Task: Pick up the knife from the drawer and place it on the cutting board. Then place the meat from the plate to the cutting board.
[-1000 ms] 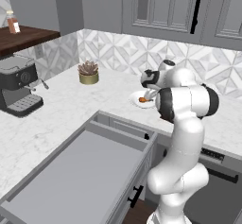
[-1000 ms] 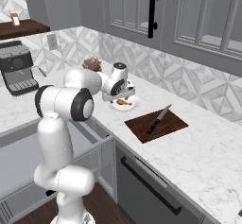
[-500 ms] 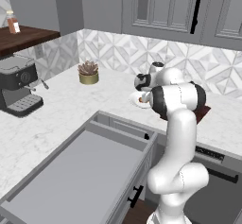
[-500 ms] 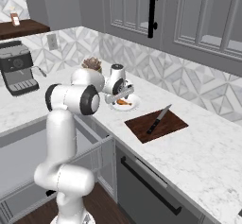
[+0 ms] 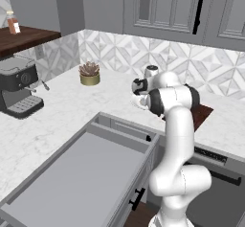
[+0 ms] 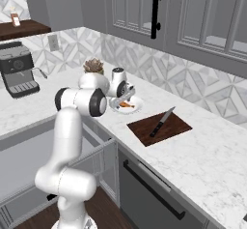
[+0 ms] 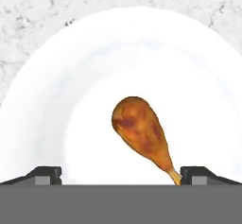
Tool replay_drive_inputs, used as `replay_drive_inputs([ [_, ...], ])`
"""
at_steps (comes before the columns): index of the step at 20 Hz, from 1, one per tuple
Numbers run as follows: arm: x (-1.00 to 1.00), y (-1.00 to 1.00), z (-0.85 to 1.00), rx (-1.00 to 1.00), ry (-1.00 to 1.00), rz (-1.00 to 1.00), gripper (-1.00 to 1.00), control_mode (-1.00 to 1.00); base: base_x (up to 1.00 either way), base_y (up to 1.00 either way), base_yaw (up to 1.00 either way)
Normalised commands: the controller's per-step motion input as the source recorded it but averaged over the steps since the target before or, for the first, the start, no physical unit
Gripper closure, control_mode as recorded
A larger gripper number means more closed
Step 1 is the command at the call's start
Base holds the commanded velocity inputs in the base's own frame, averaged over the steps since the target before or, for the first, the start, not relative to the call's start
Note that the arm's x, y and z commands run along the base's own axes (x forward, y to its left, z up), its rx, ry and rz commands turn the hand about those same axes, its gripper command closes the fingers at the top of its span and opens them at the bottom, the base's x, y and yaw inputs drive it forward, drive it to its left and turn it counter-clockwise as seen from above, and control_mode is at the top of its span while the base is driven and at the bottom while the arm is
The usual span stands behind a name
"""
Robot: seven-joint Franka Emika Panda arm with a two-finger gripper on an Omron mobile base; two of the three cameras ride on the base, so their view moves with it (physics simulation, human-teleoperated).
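Gripper (image 7: 121, 173) has dropped closer over plate (image 7: 56, 100), jaws spread around meat (image 7: 141, 131); knife (image 6: 161, 121) on board (image 6: 176, 125).

1. In the hand view, the meat (image 7: 142, 135) lies between the spread fingertips (image 7: 45, 175), bone end at five o'clock.
2. Bare plate (image 7: 71, 100) rings it from nine to three o'clock.

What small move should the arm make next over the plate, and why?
Probably lower the open gripper straight down around the meat. The knife already lies on the cutting board, the meat still rests on the plate, and the fingertips stand apart on either side of its thin end.
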Motion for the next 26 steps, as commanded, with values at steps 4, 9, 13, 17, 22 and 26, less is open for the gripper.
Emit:
replay_drive_inputs([
  [4, 0.38, 0.02, -0.24, -0.03, 0.03, 0.10, -1.00, -1.00, 0.00, 0.00, 0.00],
  [9, 0.31, 0.00, -0.08, 0.00, 0.02, 0.07, -1.00, -1.00, 0.00, 0.00, 0.00],
  [13, 0.27, 0.00, -0.28, 0.00, 0.08, 0.07, -1.00, -1.00, 0.00, 0.00, 0.00],
  [17, 0.09, 0.00, -0.43, 0.00, 0.12, 0.07, -1.00, -1.00, 0.00, 0.00, 0.00],
  [22, -0.09, 0.07, -0.29, -0.01, 0.08, 0.04, 1.00, -1.00, 0.00, 0.00, 0.00],
  [26, -0.79, 0.09, -0.07, -0.04, -0.02, 0.00, 1.00, -1.00, 0.00, 0.00, 0.00],
])
